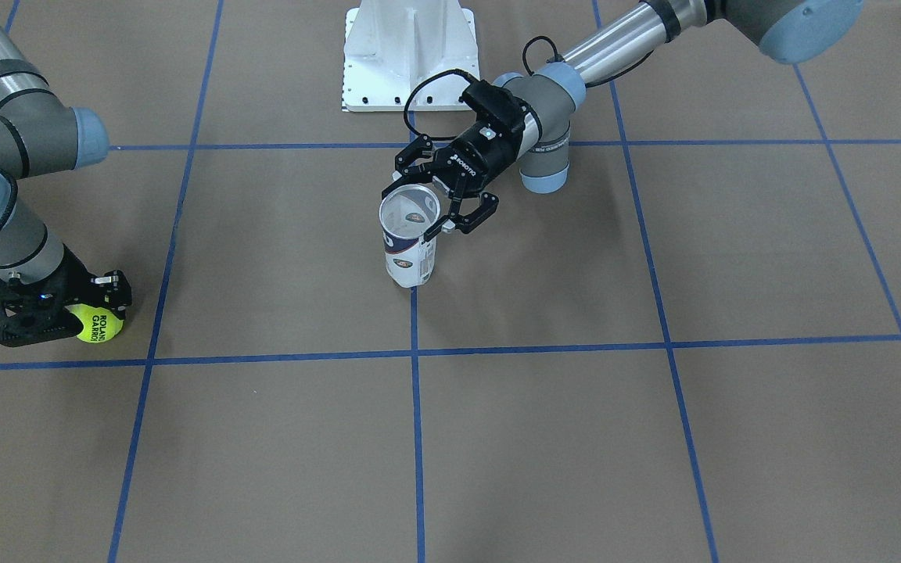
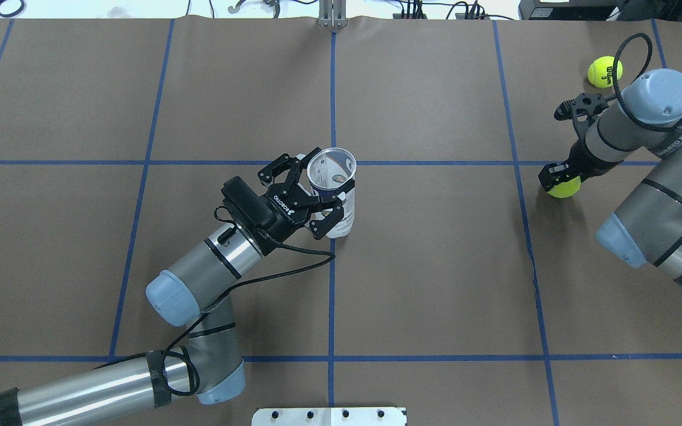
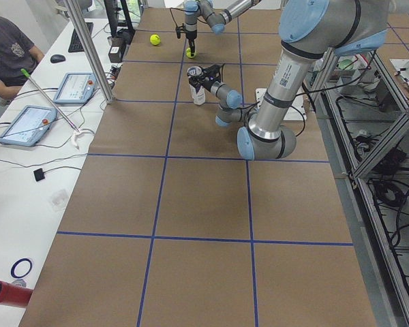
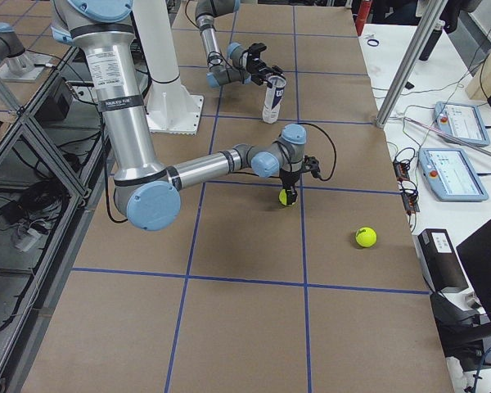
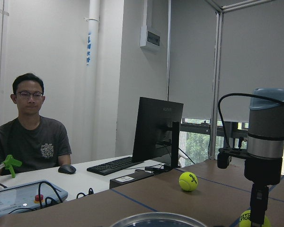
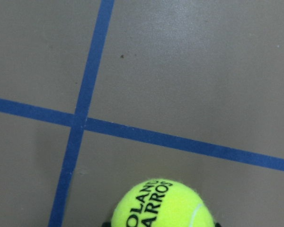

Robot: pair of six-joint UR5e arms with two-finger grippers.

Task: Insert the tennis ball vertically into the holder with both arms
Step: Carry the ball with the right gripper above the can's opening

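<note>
The holder (image 1: 411, 254), a clear can with a white and navy label, stands upright and open-topped near the table's middle (image 2: 342, 214). My left gripper (image 1: 413, 208) reaches in level from the side, a finger against each side of the can just below its rim, shut on it (image 2: 328, 181). The tennis ball (image 1: 99, 323), yellow-green with "ROLAND GARROS" print, sits low at the table on my right side (image 2: 565, 189). My right gripper (image 1: 89, 314) points down over the ball and is shut on it; the ball's top fills the bottom of the right wrist view (image 6: 161, 204).
Another yellow-green ball (image 2: 605, 71) lies beyond my right arm near the far table edge. The white pedestal base (image 1: 407, 55) stands at my side of the table. A person (image 5: 31, 137) sits at a side table with a monitor (image 5: 158, 130) and tablets (image 3: 26, 125).
</note>
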